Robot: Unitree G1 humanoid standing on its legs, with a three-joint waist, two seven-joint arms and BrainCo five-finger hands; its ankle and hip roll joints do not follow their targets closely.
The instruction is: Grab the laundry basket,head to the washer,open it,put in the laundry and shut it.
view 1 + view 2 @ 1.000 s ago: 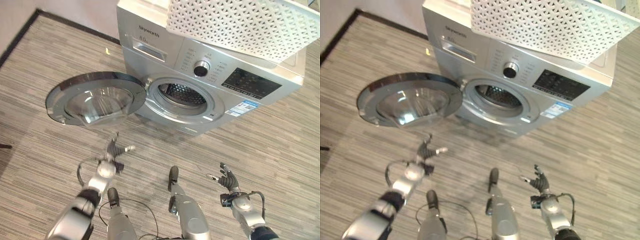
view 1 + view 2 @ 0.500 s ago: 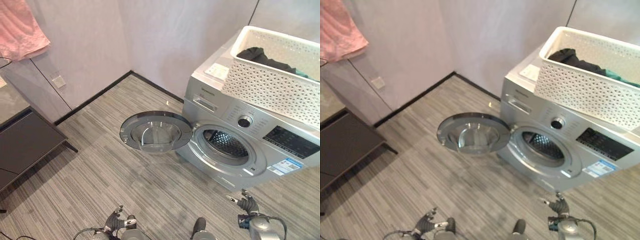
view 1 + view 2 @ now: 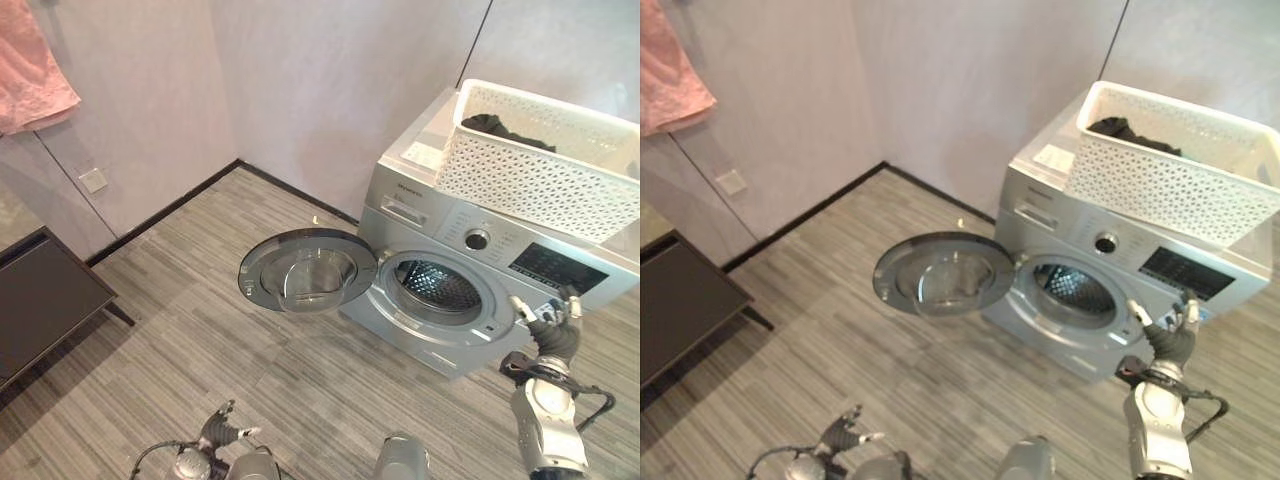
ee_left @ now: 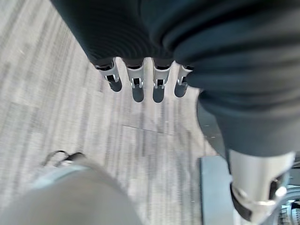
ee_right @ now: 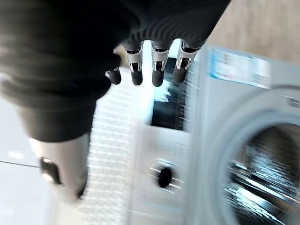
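A silver washer (image 3: 480, 275) stands against the wall with its round door (image 3: 300, 272) swung wide open to the left, showing the drum (image 3: 437, 287). On its top sits a white perforated laundry basket (image 3: 545, 165) with dark clothes (image 3: 497, 124) inside. My right hand (image 3: 552, 330) is raised in front of the washer's lower right corner, fingers relaxed and empty; its fingers (image 5: 157, 63) point toward the control panel. My left hand (image 3: 222, 430) hangs low over the floor, its fingers (image 4: 136, 84) straight, holding nothing.
A dark low table (image 3: 40, 300) stands at the left by the wall. A pink cloth (image 3: 35, 65) hangs at the upper left. Striped grey flooring (image 3: 250, 350) stretches in front of the washer.
The camera has tilted up and back, so the room and whole washer show. My right hand has risen toward the washer's front; my left hand stays low.
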